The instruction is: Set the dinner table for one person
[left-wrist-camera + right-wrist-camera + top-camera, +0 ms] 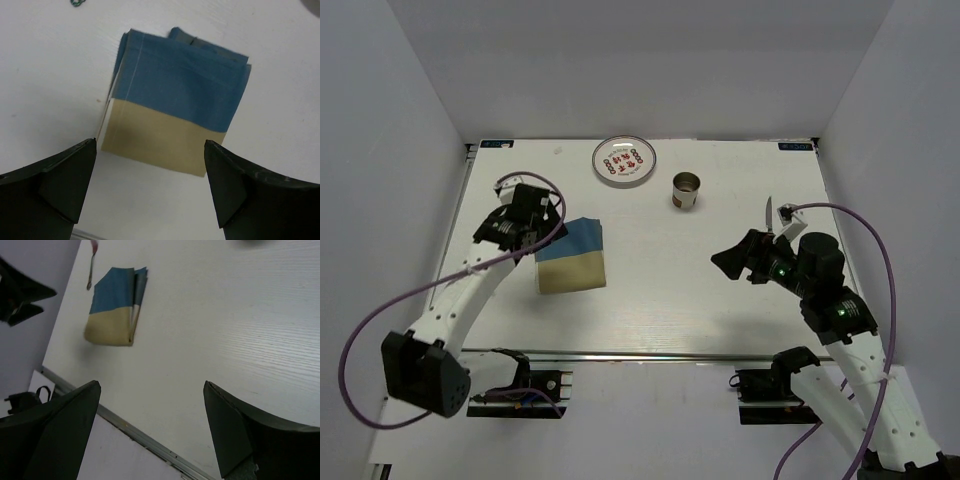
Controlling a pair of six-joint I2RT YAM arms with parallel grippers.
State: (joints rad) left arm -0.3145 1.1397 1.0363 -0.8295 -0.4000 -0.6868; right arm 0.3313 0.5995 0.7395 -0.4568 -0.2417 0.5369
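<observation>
Risk of catching only the top layer of the folded placemat (172, 105) if pinched from above, given the loose stacked edges at its far blue end; then a lopsided drag instead of a clean unfolding. Risk too of sliding the whole cloth across the smooth dinner table (720, 310) rather than lifting it. Further off, possible knocks to the cup (686, 191) or plate (624, 161) near the far edge from a wide sweep of cloth.

As for the left claw (150, 144): spread wide, grasping nothing, poised above the placemat's left side, tips flanking its near tan edge in the wrist view. As for the right claw (150, 385): also spread wide and empty, raised over bare tabletop, well apart from the cloth. Table directly beneath both, apparently touching neither, running back from the rail (650, 353) at the front.
</observation>
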